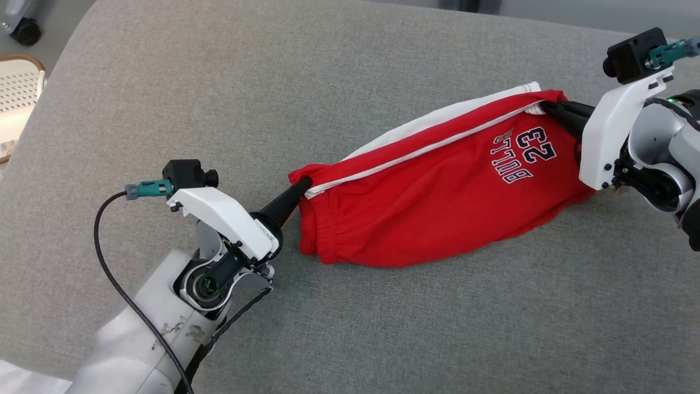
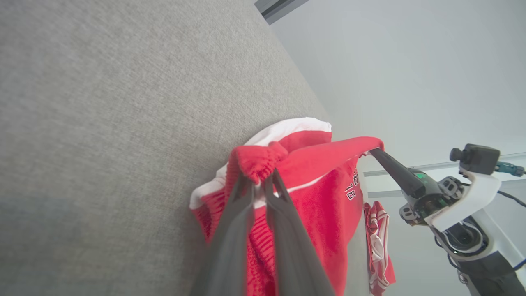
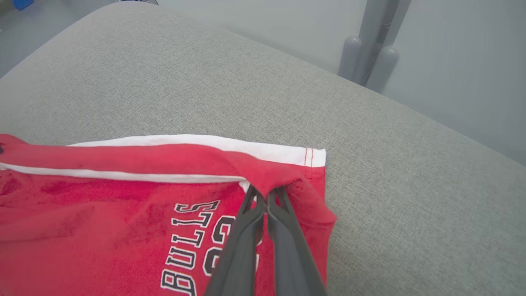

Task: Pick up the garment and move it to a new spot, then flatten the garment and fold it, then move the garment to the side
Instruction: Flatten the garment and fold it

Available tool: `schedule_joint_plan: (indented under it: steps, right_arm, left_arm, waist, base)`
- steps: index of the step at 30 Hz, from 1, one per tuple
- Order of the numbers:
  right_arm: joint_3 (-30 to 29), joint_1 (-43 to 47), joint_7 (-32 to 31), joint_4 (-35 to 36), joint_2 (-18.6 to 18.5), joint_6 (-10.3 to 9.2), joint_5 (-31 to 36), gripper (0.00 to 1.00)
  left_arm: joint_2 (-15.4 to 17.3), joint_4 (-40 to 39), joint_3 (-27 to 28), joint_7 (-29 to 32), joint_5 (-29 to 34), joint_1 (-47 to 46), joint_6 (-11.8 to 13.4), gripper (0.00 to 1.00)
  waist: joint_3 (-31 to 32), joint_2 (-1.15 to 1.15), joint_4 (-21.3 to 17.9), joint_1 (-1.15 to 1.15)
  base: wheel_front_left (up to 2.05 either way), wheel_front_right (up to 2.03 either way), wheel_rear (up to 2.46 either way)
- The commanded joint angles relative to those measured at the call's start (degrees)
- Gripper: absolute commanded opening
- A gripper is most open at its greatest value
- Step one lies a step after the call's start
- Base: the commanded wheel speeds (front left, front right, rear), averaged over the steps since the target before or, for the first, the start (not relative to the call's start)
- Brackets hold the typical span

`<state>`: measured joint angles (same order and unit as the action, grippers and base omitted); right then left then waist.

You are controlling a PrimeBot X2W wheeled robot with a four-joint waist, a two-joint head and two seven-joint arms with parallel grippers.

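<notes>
You've got the left tool [image 1: 302, 185] clamped on the elastic waistband end of the shorts [image 1: 437, 208], and the right tool [image 1: 548, 106] pinching the leg-hem corner by the white stripe. The shorts are red, "BULLS 23" print facing up, stretched between the two tools, with the lower part sagging onto the grey surface [image 1: 383, 328], toward the robot. The left wrist view catches a second red-white garment [image 2: 378, 246] past the edge.
</notes>
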<state>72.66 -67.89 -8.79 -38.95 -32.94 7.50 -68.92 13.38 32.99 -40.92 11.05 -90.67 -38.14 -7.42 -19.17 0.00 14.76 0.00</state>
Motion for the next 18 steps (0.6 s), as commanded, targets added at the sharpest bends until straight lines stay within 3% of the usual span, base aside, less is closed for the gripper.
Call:
schedule_joint_plan:
  steps: [1,14,15,16,17,18]
  right_arm:
    - [0.1,-0.56,0.35,-0.49,-0.24,-0.01,0.28,0.0]
    - [0.72,-3.07,-0.78,-4.22,-0.12,-0.01,-1.41,0.0]
    - [0.72,-3.33,-0.66,-4.7,0.01,-0.01,-1.52,0.14]
    - [0.71,-3.48,-0.37,-5.47,0.22,-0.01,-1.98,0.75]
    - [0.67,-3.39,-0.57,-6.18,0.44,-0.01,-2.61,1.0]
    - [0.67,-3.6,-0.46,-6.47,0.72,-0.01,-2.59,1.0]
  left_arm:
    - [0.12,0.07,0.34,-0.25,-0.07,-1.24,-0.09,0.0]
    - [-3.63,0.48,0.37,-3.47,1.59,-3.29,-0.1,0.0]
    - [-3.88,0.62,0.36,-3.7,1.82,-3.62,-0.1,0.16]
    - [-4.04,1.03,0.48,-4.22,2.0,-3.94,-0.1,0.35]
    - [-4.16,1.53,0.63,-4.78,2.12,-4.16,-0.1,0.82]
    - [-4.3,2.09,0.77,-5.3,2.34,-4.27,-0.1,1.0]
  waist:
    - [-0.47,0.0,0.42,0.0]
    - [-3.96,0.0,2.41,0.0]
    - [-4.15,0.0,2.48,0.0]
    - [-4.32,0.0,2.52,0.0]
    - [-4.45,0.0,2.55,0.0]
    - [-4.57,0.0,2.56,0.0]
  base:
    - [0.0,0.0,0.0]
    - [0.0,0.0,0.0]
    - [0.0,0.0,0.0]
    - [0.0,0.0,0.0]
    - [0.0,0.0,0.0]
    - [0.0,0.0,0.0]
